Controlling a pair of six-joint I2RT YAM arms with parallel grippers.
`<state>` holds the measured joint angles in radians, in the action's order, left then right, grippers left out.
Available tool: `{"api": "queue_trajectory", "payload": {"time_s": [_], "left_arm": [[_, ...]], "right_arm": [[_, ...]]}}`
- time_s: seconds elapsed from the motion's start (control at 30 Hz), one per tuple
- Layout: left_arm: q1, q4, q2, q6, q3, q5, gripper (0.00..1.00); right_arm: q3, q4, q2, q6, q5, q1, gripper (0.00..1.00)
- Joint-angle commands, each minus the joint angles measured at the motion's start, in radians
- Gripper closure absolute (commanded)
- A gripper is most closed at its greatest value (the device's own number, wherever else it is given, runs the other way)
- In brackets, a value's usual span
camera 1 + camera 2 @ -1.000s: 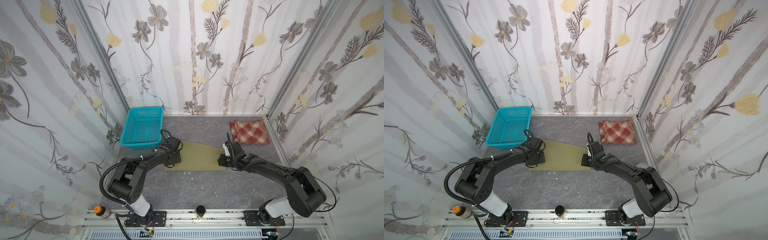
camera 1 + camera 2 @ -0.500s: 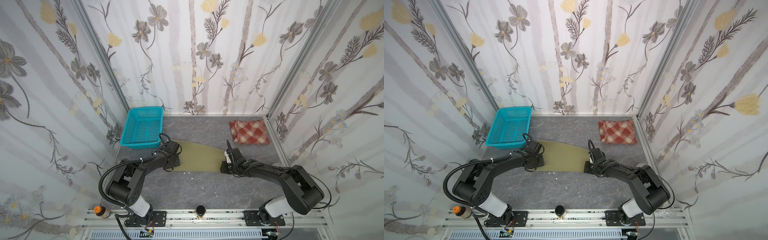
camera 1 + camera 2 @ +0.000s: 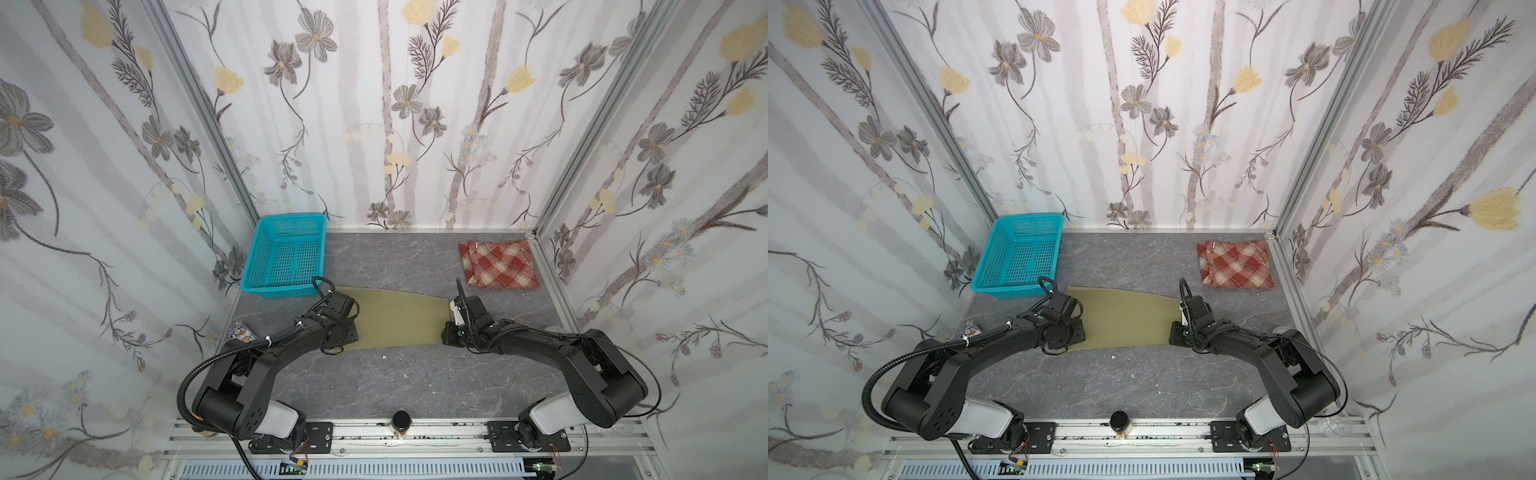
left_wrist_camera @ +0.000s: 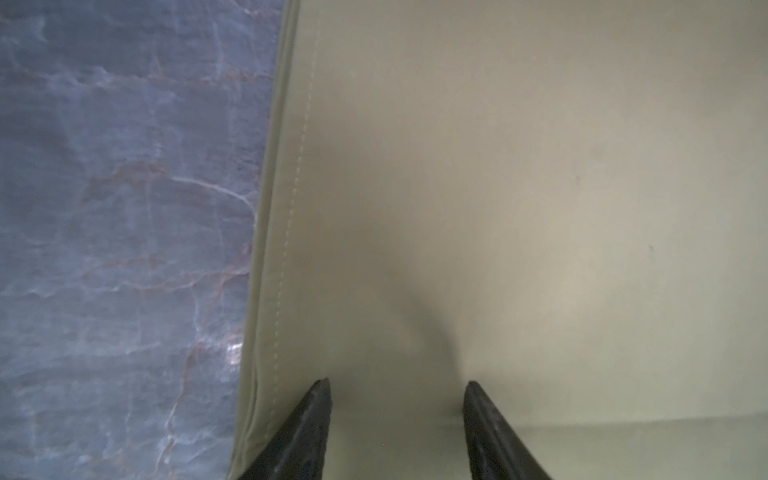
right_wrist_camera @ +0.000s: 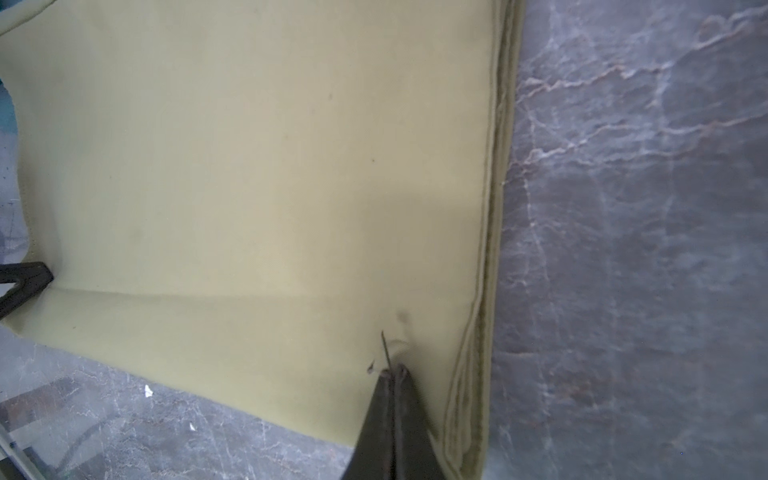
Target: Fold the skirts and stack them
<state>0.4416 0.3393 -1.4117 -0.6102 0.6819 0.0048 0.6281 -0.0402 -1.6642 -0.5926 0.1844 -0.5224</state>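
Centrally on the surface [image 3: 395, 386], the olive skirt [image 3: 399, 318] is spread, long axis parallel to the back edge, narrowing rightward; the plaid skirt [image 3: 500, 264] is folded at the back-right corner. The left gripper [image 4: 397, 388] is held open, the right gripper [image 5: 392, 370] closed.

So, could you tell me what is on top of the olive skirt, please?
Only the pincers: the left pincer, open, over one end of the olive skirt; the right pincer, shut, pinching the other end. Cloth under their wrists is hidden from above.
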Motion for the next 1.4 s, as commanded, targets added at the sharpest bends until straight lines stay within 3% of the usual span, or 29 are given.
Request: {"api": "queue_trajectory", "payload": {"time_s": [0.0,0.1,0.23,0.37,0.87,1.37], "left_arm": [[0.006,0.024,0.046,-0.030,-0.010,0.013,0.46],[0.010,0.026,0.070,-0.020,0.023,0.003,0.46],[0.033,0.024,0.062,-0.004,0.117,0.006,0.46],[0.061,0.020,-0.006,0.046,0.238,0.025,0.47],[0.180,-0.136,-0.406,0.038,0.516,0.158,0.53],[0.241,-0.176,-0.589,0.034,0.605,0.197,0.55]], "right_arm": [[0.020,-0.073,0.005,0.026,-0.026,0.005,1.00],[0.040,-0.080,0.061,0.036,0.063,0.035,1.00],[0.075,-0.121,0.131,0.089,0.103,0.105,0.73],[0.083,-0.102,0.106,0.152,0.195,0.206,0.57],[0.098,0.045,-0.071,0.175,0.296,0.274,0.50],[0.090,0.067,-0.126,0.177,0.324,0.277,0.49]]}}
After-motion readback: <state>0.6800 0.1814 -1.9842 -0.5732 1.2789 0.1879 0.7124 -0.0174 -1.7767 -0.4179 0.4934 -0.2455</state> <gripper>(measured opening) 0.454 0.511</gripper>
